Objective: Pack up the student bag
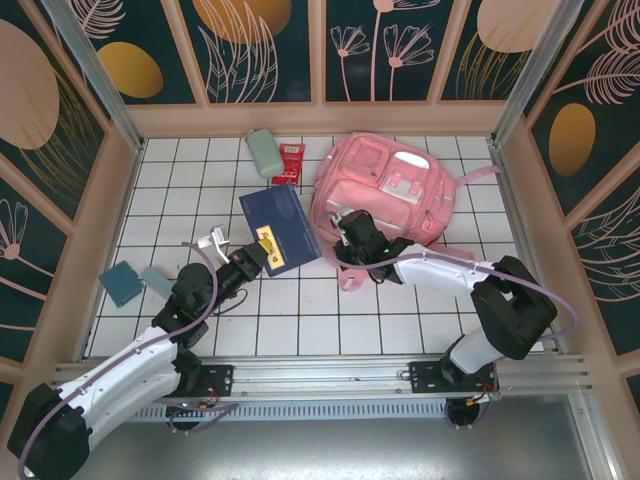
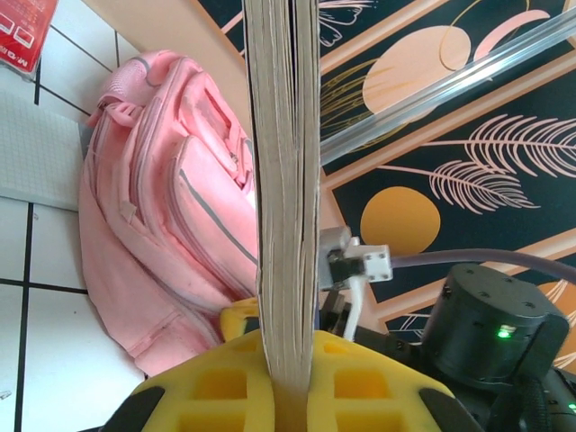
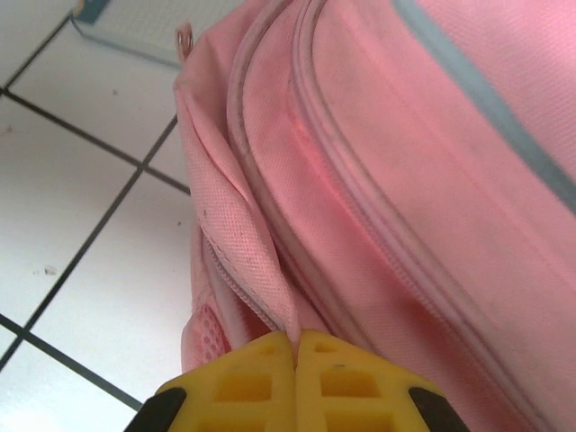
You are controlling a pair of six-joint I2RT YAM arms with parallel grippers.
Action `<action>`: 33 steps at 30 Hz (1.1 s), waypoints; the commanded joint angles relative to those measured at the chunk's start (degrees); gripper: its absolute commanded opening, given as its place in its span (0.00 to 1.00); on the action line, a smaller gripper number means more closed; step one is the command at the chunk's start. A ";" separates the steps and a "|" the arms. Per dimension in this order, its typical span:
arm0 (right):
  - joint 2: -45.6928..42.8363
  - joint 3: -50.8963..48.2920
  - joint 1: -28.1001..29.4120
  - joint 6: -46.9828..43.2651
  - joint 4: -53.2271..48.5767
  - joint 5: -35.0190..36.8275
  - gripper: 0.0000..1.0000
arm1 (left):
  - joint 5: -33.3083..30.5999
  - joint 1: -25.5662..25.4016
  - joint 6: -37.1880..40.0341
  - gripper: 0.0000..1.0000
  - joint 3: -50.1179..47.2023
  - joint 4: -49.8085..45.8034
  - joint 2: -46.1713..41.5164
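Observation:
The pink student bag [image 1: 385, 195] lies at the back right of the tiled floor. My right gripper [image 1: 345, 242] is at its near left edge. In the right wrist view its yellow jaws [image 3: 295, 346] are shut on a fold of the bag's fabric [image 3: 270, 270] beside the zip. My left gripper [image 1: 262, 250] is shut on a dark blue book [image 1: 280, 228] just left of the bag. In the left wrist view the book's page edge [image 2: 283, 225] stands upright, squeezed in the gripper [image 2: 292, 360], with the bag [image 2: 162, 207] behind it.
A green pouch [image 1: 263, 152] and a red packet [image 1: 290, 163] lie at the back. At the left lie a teal pad [image 1: 122, 282] and a pale blue block [image 1: 155, 278]. Patterned walls enclose the floor.

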 commanded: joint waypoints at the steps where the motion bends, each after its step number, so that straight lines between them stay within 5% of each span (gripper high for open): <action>1: -5.62 2.69 -0.23 1.26 0.26 4.48 0.00 | 1.36 -0.20 -1.79 0.00 -1.56 5.85 1.42; 10: -8.30 12.20 -1.03 2.68 -1.33 3.28 0.00 | 4.46 -1.88 -8.72 0.00 -3.84 20.17 13.70; 22: -7.88 19.19 -1.03 5.42 -1.49 1.03 0.00 | 1.52 -6.13 -16.30 0.00 6.91 38.13 40.26; 33: -9.56 16.52 -1.11 6.95 0.31 0.15 0.00 | -1.37 -10.18 -20.97 0.00 21.97 39.64 58.62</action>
